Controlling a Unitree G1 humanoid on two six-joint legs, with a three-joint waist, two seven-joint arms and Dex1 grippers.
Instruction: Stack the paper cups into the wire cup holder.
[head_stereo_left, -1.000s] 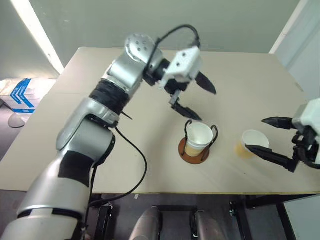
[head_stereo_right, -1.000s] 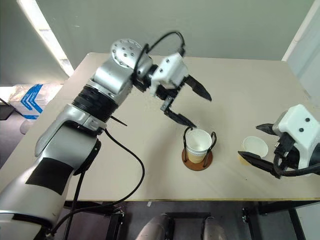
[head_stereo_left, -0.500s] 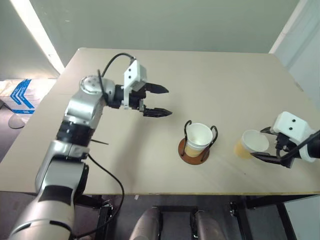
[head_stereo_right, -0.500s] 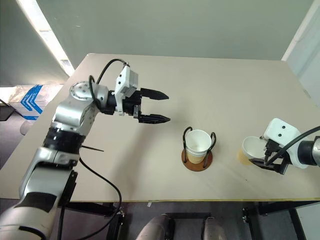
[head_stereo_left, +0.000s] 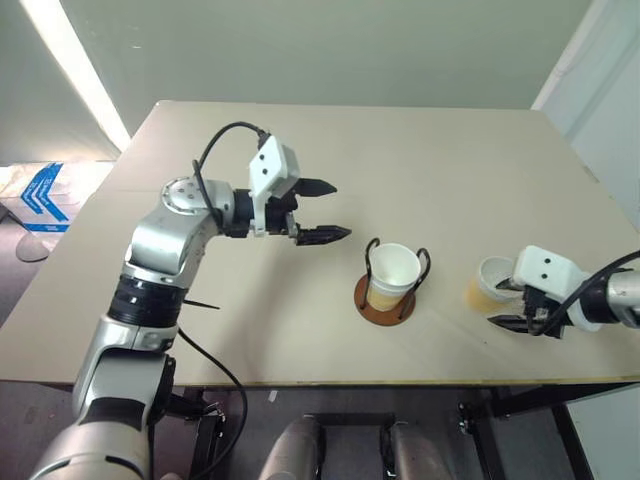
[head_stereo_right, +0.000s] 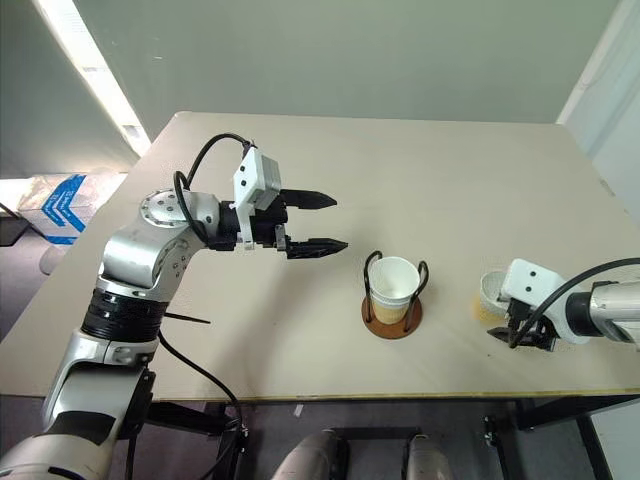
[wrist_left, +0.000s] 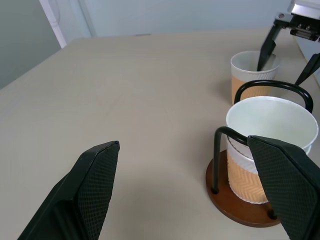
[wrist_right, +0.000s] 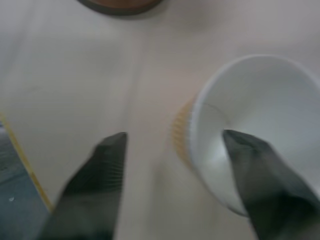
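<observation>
So the holder sits near the front middle of the table — brown disc base, two black wire loops — and there's already a cup standing upright inside it, between the loops. From the left wrist view it looks like more than one cup nested in there, but I can't count them for sure.

The loose cup stands upright on the table off to the right of the holder, well apart from it.

The right gripper is down at that loose cup. In the right wrist view one finger reaches inside the cup over the rim and the other finger is outside with a gap to the wall — so the jaws straddle the cup's wall but aren't pinched on it.

The left gripper hovers above the table to the left of the holder, pointing toward it, fingers spread wide apart with nothing between them.
</observation>
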